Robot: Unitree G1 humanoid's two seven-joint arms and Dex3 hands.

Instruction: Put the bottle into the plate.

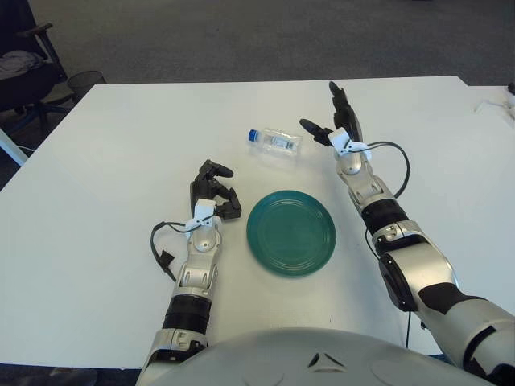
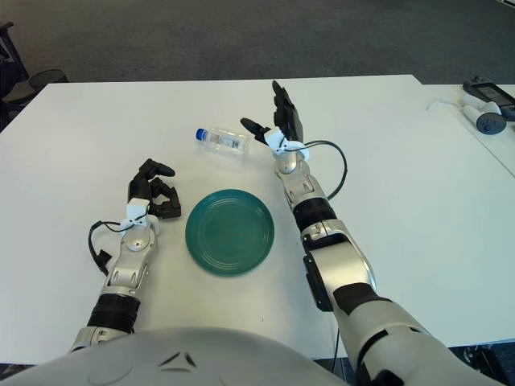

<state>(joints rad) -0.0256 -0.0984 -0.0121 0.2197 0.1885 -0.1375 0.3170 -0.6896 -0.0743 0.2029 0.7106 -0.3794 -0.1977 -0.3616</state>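
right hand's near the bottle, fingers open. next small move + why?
Probably ease the right hand a little further left and down so its spread fingers straddle the bottle, then close. The bottle lies on its side on the table, beyond the green plate, just left of the hand and not yet touched. The left hand shows left of the plate.

We see a broad white table (image 1: 121, 145) filling most of the view, its far edge running straight across. Beyond it lies dark grey carpet (image 1: 265, 36). Past the table's far left corner stands a black office chair (image 1: 24, 72), with a dark round bin (image 1: 84, 81) beside it.
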